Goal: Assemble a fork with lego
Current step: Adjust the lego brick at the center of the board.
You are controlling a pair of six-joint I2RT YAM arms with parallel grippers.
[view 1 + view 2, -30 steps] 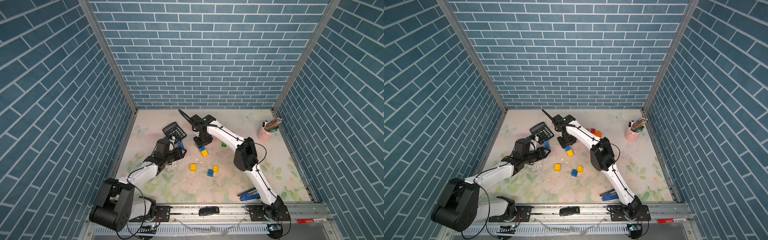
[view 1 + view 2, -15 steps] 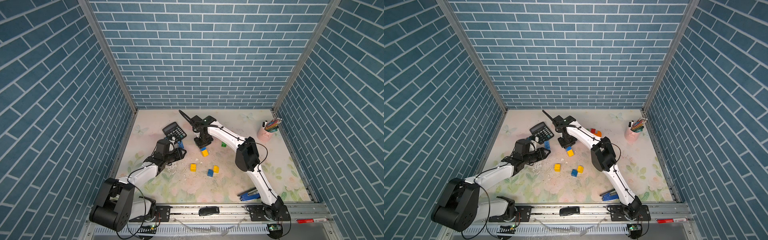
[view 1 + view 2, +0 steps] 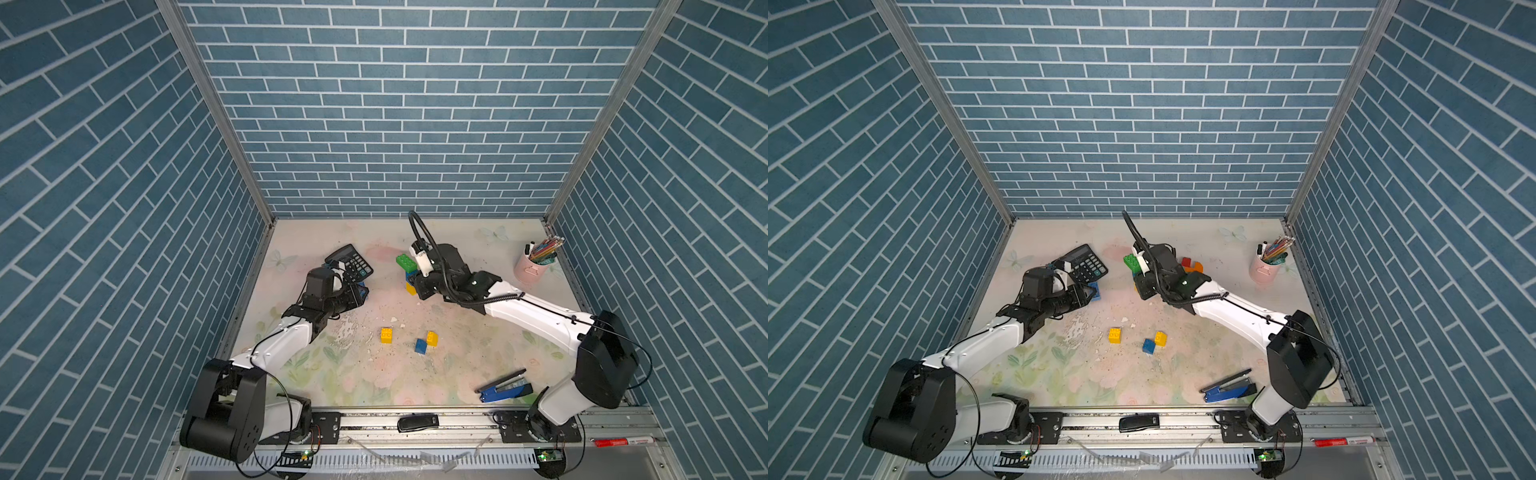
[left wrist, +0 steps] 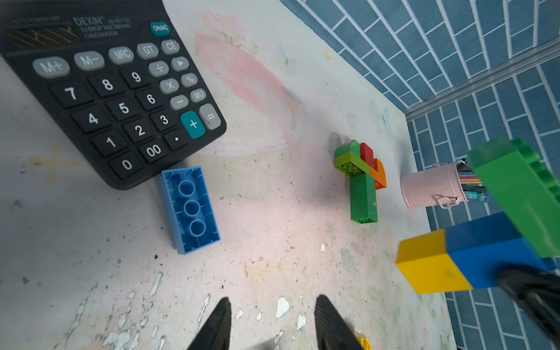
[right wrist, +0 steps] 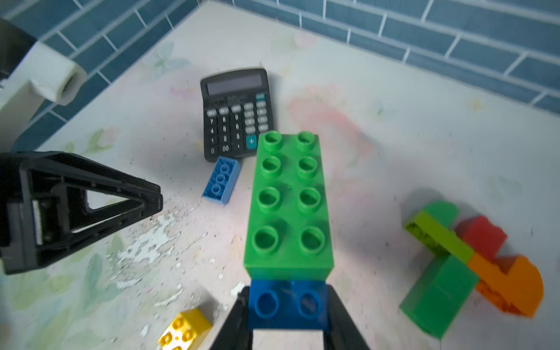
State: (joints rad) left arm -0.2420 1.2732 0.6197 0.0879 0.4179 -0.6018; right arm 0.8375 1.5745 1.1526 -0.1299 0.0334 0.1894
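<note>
**Right gripper [image 3: 420, 286] holds lego stack [image 3: 406, 264]**

In a top view, the green-blue-yellow stack is held up over the middle of the table.
Left wrist view: the left gripper [image 4: 272, 325] has its fingers parted and empty, near a blue oblong brick [image 4: 190, 209].
Right wrist view: the jaws clamp the stack's blue layer.

The lego stack [image 5: 288, 206] was smooth, glossy plastic; the calculator [image 4: 106, 91] was matt black plastic. Near the calculator, the tabletop [image 4: 272, 242] was matt, its printed coating flaking in rough white patches.
</note>
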